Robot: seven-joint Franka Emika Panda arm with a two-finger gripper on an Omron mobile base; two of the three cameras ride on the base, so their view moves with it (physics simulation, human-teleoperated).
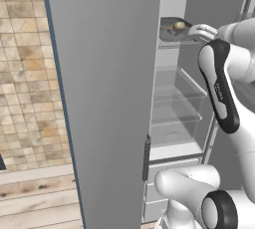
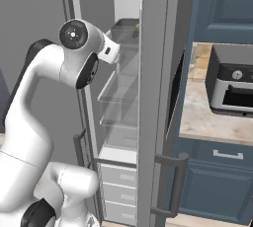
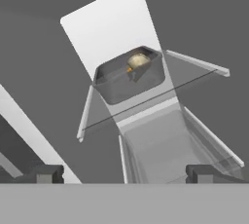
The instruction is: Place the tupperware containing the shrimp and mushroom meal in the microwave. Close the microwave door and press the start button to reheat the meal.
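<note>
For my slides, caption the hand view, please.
Open gripper faces the tupperware with its meal on a glass fridge shelf.

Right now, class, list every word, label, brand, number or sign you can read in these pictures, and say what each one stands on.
None can be read.
Robot arm: a small pale marking runs down its dark joint cover in the left base view, too small and blurred to read.
Small grey countertop oven: knobs only, no legible marks.
Tupperware and fridge shelf: no text.

Before me an open fridge (image 2: 123, 4) shows clear glass shelves (image 1: 177, 91) above white drawers (image 2: 118, 179), its grey door (image 1: 107, 98) swung wide, beside blue cabinets (image 2: 225, 4) and a grey countertop oven (image 2: 231, 80).
</note>
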